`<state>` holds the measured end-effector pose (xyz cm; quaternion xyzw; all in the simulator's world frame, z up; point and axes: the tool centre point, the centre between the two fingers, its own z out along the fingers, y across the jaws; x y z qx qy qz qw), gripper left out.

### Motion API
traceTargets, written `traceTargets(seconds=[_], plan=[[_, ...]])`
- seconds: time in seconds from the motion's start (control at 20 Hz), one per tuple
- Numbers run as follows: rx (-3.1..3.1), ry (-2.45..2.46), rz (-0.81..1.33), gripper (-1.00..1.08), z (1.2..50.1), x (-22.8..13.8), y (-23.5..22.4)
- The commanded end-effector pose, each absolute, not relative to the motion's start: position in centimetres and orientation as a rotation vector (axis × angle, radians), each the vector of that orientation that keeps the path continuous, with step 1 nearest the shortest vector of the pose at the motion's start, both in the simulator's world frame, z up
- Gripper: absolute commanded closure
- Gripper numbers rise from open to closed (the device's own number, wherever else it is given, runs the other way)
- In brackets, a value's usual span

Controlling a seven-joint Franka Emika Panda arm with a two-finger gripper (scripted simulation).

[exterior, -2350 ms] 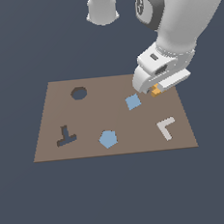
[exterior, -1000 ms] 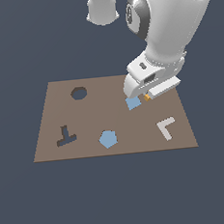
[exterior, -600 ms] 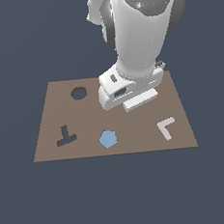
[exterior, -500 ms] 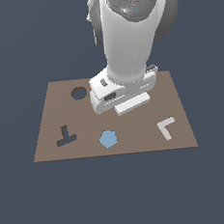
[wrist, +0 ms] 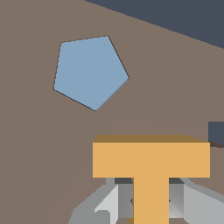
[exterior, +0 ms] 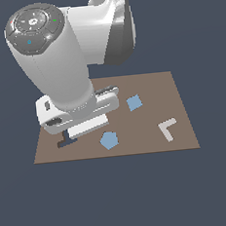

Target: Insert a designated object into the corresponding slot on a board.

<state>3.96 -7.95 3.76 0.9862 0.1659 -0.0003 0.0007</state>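
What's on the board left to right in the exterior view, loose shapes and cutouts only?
T-shaped slot (partly hidden by the arm) → blue pentagon → blue square → white L-piece.

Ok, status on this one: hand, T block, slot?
Hand shut on orange T block. Hovering above board; T slot partly hidden behind arm. Blue pentagon beside, apart.

A flat dark slate-blue ground (exterior: 118, 197) fills the whole surround, uniform in tone. No walls, furniture or windows show anywhere. The light is soft and even, casting no clear shadows on the ground
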Motion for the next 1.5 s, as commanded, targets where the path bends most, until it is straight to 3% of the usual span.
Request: traceTargets(seconds=[0.0, 0.5, 1.2, 1.25, 1.45], plan=[[3.099, 0.508, -0.001, 1.08, 3.8, 4.9, -10.2], [3.104, 0.474, -0.001, 1.08, 4.0, 6.9, -14.9], [3.106, 0.470, -0.001, 1.08, 3.0, 7.3, -15.6], [3.106, 0.470, -0.001, -0.92, 3.0, 7.3, -15.6], [3.106, 0.470, -0.001, -0.92, 3.0, 7.3, -15.6]])
